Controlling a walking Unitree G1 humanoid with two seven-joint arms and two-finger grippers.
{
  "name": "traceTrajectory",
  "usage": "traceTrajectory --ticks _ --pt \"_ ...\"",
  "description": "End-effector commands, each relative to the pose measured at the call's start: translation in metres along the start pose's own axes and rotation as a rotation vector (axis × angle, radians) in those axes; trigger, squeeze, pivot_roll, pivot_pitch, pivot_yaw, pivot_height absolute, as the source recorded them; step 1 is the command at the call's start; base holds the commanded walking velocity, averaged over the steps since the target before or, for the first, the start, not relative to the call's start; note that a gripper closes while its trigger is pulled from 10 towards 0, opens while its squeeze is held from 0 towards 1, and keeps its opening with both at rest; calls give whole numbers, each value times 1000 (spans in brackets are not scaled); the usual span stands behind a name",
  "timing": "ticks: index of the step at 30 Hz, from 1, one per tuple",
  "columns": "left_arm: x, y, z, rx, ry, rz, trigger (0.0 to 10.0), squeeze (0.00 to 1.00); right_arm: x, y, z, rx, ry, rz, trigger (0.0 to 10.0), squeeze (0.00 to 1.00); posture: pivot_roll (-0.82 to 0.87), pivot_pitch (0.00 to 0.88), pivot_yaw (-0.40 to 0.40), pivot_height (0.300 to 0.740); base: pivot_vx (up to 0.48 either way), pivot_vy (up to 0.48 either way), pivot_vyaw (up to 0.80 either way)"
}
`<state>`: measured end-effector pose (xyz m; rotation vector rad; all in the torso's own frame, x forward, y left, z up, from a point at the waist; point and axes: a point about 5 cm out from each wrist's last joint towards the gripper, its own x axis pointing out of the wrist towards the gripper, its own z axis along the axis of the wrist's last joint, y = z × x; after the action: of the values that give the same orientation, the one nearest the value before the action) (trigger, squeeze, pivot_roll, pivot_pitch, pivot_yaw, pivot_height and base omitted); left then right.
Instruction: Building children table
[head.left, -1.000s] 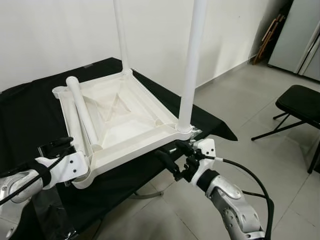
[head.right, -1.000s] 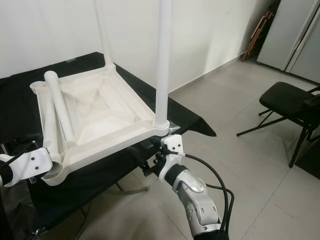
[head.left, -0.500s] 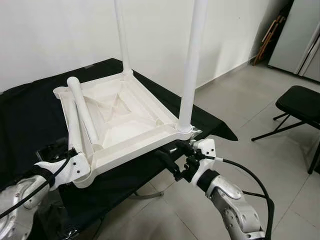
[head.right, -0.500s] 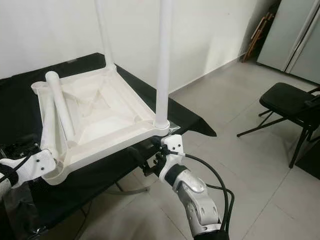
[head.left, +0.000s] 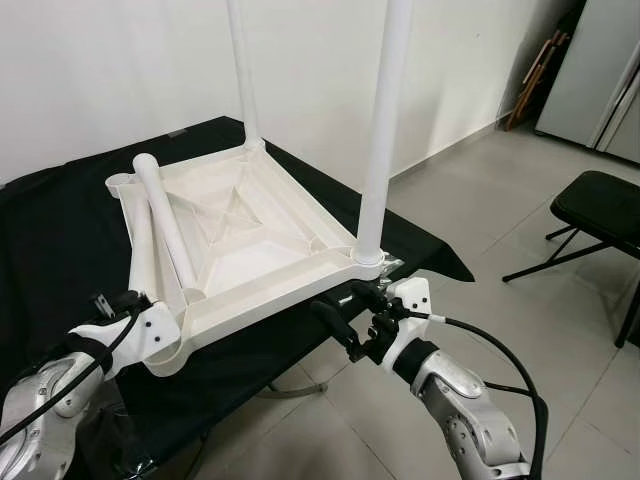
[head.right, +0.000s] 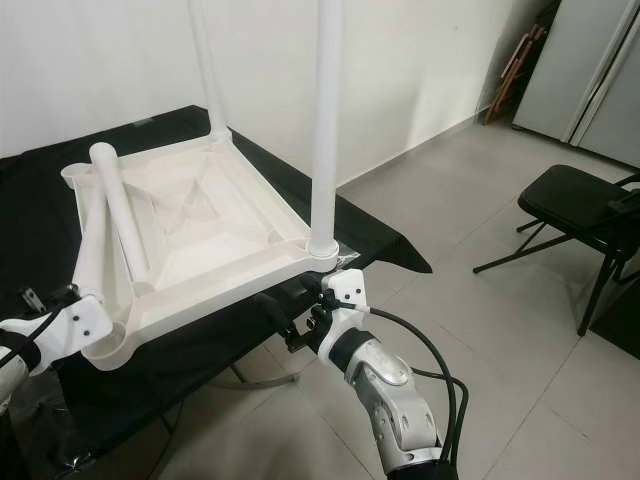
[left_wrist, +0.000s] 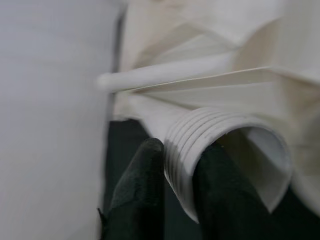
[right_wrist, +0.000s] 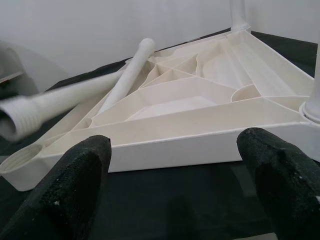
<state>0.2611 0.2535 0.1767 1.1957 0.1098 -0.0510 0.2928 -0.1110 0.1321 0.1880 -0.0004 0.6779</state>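
Now left end effector (left_wrist: 177, 187) (clamping leg (left_wrist: 220, 145)) nearer

Room clutter I'm seeing around the work area

I'm looking at a black folding chair (head.left: 600, 215) standing on the grey tiled floor (head.left: 500, 330) at about 3 o'clock; a grey cabinet (head.left: 590, 70) is sitting at 1 o'clock with wooden slats (head.left: 532, 72) leaning beside it, and a plain white wall (head.left: 100, 70) is running across 12 o'clock.
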Motion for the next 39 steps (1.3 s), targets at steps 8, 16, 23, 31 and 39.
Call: traceTrajectory --ticks 8,16,23,31,39 --pt "0 16 -5 -101 41 94 0 0 -2 1 5 55 -44 14 10000 0 3 82 14 740 0 0 0" --pt "-3 77 4 -376 -82 338 0 0 4 5 31 128 -156 93 10000 0 15 83 12 740 0 0 0" --pt "-14 113 -1 -563 -201 419 235 0 11 3 62 167 -259 156 10000 0 22 85 9 740 0 0 0" --pt "-22 100 17 -1213 -596 181 6863 0 15 17 103 452 -464 380 10000 0 25 83 10 740 0 0 0" --pt "-28 65 17 -1592 -809 -57 10000 0 18 33 107 474 -457 502 10000 0 30 86 13 740 0 0 0"
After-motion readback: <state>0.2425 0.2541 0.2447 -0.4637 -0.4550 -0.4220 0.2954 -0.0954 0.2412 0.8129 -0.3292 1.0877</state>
